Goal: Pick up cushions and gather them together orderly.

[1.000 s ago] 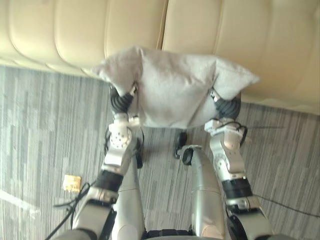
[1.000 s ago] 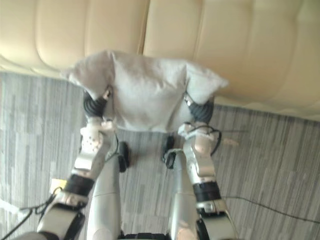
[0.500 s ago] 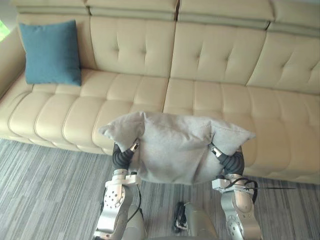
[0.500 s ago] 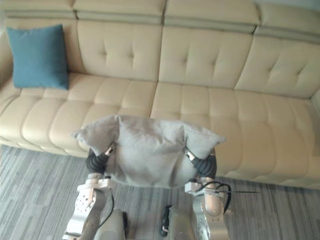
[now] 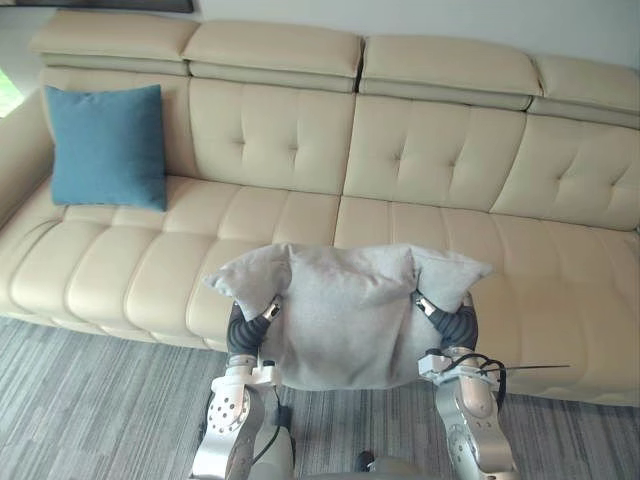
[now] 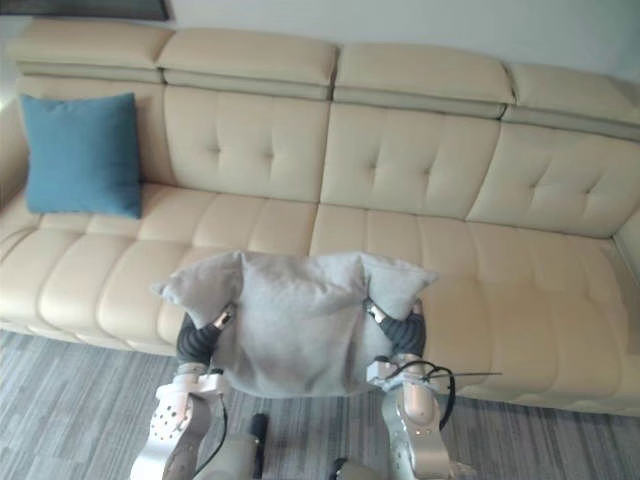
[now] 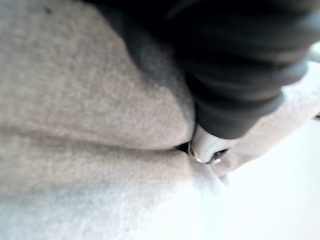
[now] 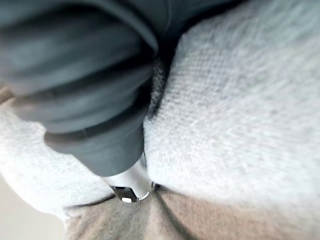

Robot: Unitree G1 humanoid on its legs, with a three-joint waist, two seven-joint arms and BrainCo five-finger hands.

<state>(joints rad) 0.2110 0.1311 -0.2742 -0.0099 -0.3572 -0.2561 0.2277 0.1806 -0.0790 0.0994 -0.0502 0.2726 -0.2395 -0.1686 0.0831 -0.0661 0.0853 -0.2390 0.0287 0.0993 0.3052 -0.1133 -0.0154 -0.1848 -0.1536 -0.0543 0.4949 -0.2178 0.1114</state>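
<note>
Grey cushion (image 5: 345, 320) between left hand (image 5: 243, 330), right hand (image 5: 458, 326)

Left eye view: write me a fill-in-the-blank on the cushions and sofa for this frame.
The held cushion, between the left hand and right hand, is ___ in colour.
The blue cushion leans at the sofa's ___ end.
The number of cushions resting on the sofa is ___.
Missing: grey; left; one.

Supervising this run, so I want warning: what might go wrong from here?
The grey cushion hangs squeezed between the left hand and right hand; soft fabric might slip out. The blue cushion leans at the far left end of the sofa, so the carry could end short, leaving them apart.
</note>
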